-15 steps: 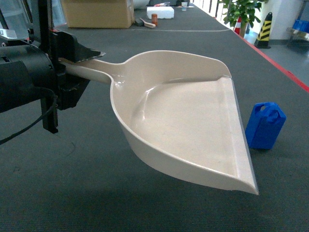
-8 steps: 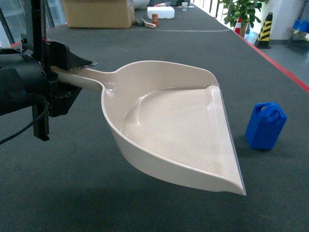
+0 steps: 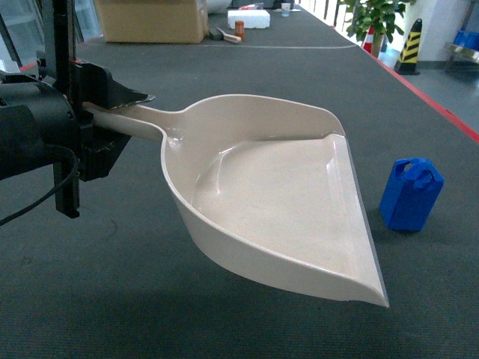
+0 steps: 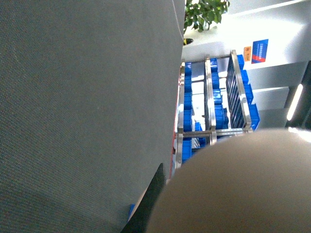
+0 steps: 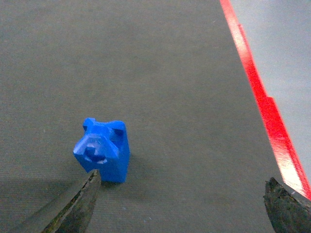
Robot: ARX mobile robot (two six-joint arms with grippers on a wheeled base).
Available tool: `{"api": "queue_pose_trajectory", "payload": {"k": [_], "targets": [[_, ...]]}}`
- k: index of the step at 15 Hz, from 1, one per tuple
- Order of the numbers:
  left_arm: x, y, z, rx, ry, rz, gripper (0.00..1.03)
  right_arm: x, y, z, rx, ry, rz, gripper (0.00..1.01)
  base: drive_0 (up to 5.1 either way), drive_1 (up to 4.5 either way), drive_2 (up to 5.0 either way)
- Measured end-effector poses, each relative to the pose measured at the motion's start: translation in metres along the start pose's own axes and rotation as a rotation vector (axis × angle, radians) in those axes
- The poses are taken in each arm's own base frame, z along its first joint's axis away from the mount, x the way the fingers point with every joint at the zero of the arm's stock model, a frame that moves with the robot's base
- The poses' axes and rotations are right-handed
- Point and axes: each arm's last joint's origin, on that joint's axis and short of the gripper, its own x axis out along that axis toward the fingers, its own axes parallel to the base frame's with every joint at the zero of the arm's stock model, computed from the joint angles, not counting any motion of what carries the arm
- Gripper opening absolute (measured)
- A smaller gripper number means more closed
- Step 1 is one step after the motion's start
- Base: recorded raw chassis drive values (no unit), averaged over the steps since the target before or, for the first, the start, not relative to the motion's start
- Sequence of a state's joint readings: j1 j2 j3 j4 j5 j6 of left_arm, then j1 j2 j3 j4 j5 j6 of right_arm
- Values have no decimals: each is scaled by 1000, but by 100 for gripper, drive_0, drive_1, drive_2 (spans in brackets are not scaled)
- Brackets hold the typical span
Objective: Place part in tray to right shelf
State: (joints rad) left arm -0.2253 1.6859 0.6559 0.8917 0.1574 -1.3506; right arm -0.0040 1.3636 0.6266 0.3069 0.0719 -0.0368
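Note:
The beige tray (image 3: 277, 187) hangs above the dark grey surface, its flat lip pointing right and towards me. My left gripper (image 3: 112, 118) is shut on the tray's long handle (image 3: 138, 120) at the left. The tray's underside (image 4: 238, 189) fills the lower right of the left wrist view. The small blue part (image 3: 410, 193) stands upright on the surface, just right of the lip and apart from it. My right gripper (image 5: 182, 196) is open and empty; the part (image 5: 103, 148) stands just beyond its left fingertip (image 5: 86, 194). This gripper is out of the head view.
A red line (image 3: 441, 112) marks the surface's right edge. At the far end stand a cardboard box (image 3: 150, 19), a white foam box (image 3: 248, 18), a potted plant (image 3: 378, 19) and a yellow-black bollard (image 3: 409, 46). A steel rack (image 4: 228, 97) with blue crates (image 4: 190, 104) shows beyond the edge.
The left gripper and tray swung left over the last second, then eased slightly back right. The part has stayed where it was.

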Motion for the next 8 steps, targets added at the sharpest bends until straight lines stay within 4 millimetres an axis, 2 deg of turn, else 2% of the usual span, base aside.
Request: {"api": "queue_pose_trajectory", "payload": {"k": [2, 4, 6, 8], "targets": [[0, 0, 0, 0, 0, 0, 17, 44, 15, 20, -18, 66, 48, 98, 0, 0, 0], [0, 0, 0, 0, 0, 1, 17, 75, 31, 33, -29, 112, 80, 98, 0, 0, 0], [0, 0, 0, 0, 0, 1, 17, 100, 45, 35, -20, 185, 107, 98, 0, 0, 0], [0, 0, 0, 0, 0, 0, 17, 115, 55, 32, -13, 248, 94, 98, 0, 0, 0]]}}
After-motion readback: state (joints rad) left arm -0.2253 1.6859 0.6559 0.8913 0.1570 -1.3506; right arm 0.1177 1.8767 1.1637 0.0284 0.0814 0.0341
